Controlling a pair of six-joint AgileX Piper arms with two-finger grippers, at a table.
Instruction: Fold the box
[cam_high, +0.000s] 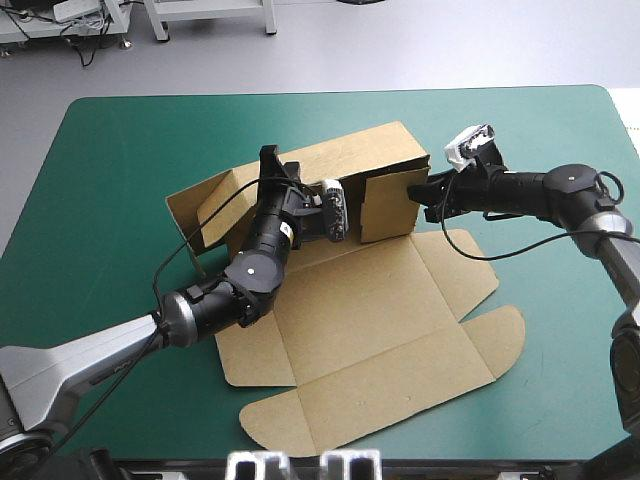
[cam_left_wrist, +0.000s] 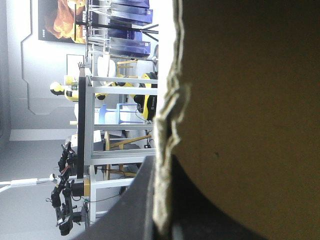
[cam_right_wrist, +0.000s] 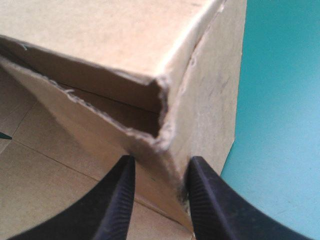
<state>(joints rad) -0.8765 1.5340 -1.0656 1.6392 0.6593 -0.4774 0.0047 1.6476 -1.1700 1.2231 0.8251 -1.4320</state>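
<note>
Starting at the left of the teal-green-covered desk (cam_high: 110, 180), we see the left arm reach in over the cut brown board box (cam_high: 380, 320). The box lies in the middle of the desk, with its far walls raised and its near panels and lid flaps flat on the cover. Our left pincer (cam_left_wrist: 164, 172) is inside the raised part. From its wrist a frayed board edge runs down between two dark fingers, so we judge it clamped on a wall of the box. Moving right, the raised end wall meets the long far wall at a ragged corner. There the right pincer (cam_right_wrist: 161, 162) has its black fingers (cam_right_wrist: 117, 200) only narrowly apart, the corner's board between them — closing on it but not yet gripping, as far as we can tell.

The risk lies in that corner. Its edge is frayed, and if the two arms pull against each other the board may tear or crease off its score line. If either pincer lets go before a flap is tucked, the walls will likely drop flat — and a hard sideways push could slide the whole sheet across the cover.
</note>
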